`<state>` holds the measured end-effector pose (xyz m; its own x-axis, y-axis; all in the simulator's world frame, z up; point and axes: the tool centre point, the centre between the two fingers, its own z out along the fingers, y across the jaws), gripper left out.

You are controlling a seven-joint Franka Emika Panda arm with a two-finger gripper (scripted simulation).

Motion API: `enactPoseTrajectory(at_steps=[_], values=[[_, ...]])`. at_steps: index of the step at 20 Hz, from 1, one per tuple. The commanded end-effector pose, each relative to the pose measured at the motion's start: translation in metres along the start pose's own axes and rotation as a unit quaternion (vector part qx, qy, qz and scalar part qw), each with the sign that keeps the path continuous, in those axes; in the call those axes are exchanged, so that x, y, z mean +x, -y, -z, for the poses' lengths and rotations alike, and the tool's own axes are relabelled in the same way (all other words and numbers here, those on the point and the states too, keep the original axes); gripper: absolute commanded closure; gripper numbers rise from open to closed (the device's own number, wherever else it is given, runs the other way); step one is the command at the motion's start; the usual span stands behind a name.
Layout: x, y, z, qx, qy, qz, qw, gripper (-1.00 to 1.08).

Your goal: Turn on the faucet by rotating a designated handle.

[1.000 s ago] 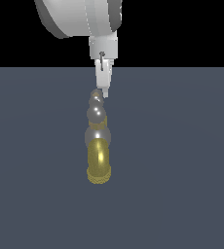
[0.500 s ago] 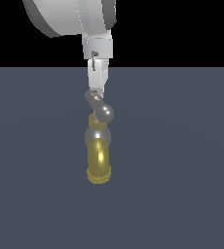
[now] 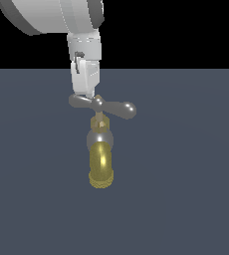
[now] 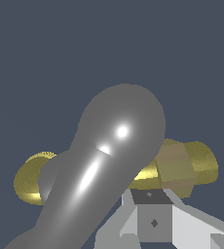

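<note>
Right, gripper [image 3: 85,92] is against the handle [image 3: 104,106] end on the exterior view's left; can't tell jaw state. Faucet [image 3: 101,158] mid-floor, spout facing camera. Push tangentially at the bulb tip, stay level, don't slip over the top.

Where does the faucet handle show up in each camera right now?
Exterior view: the handle spans sideways at centre, above the brass stem, with the gripper at its end on the exterior view's left.
Wrist view: handle fills the foreground, close up.
Shared landmark: the golden spout.
</note>
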<state>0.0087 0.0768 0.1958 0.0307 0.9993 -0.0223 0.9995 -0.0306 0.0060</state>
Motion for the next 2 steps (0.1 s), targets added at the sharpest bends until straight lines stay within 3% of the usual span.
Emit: enactPoseTrajectory(at_steps=[1,2], values=[[0.0678,0.0207,0.0030,0.002,-0.011,0.047,0.9988,1.08],[0.0678,0.0207,0.0030,0.002,-0.011,0.047,0.9988,1.08]])
